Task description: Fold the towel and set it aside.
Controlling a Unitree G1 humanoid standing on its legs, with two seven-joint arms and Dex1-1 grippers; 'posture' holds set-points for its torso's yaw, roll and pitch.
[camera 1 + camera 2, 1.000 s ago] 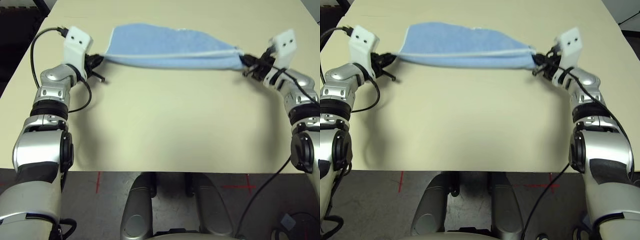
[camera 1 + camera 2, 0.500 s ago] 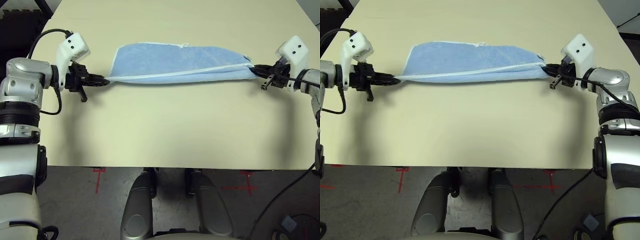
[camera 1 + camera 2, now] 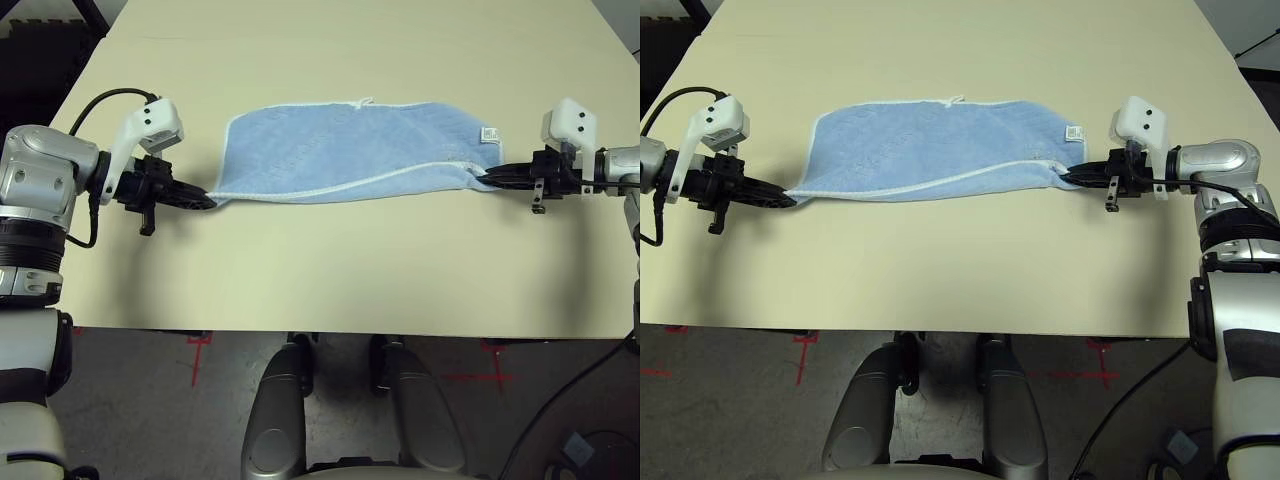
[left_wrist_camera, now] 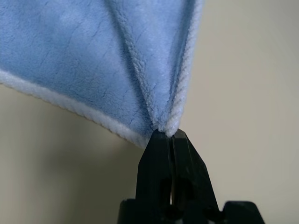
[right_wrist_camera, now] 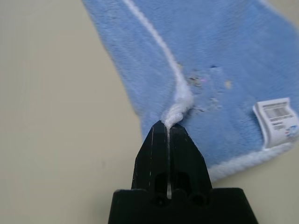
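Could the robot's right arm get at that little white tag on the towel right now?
Probably not as things stand: the right gripper is shut on a corner of the towel. The white tag lies close by, uncovered, so it would have to let go first.

A light blue towel (image 3: pixel 350 145) is being shown, edged all round in whitish stitching, with a small white label (image 3: pixel 489 133) printed in dark marks near one corner. A plain pale cream bench (image 3: pixel 330 260) is being seen beneath it. Black fingers are being displayed on the left pincer (image 3: pixel 205 200) and the right pincer (image 3: pixel 490 178), each backed by a white housing. Silver forearms are being seen, trailing black cables.
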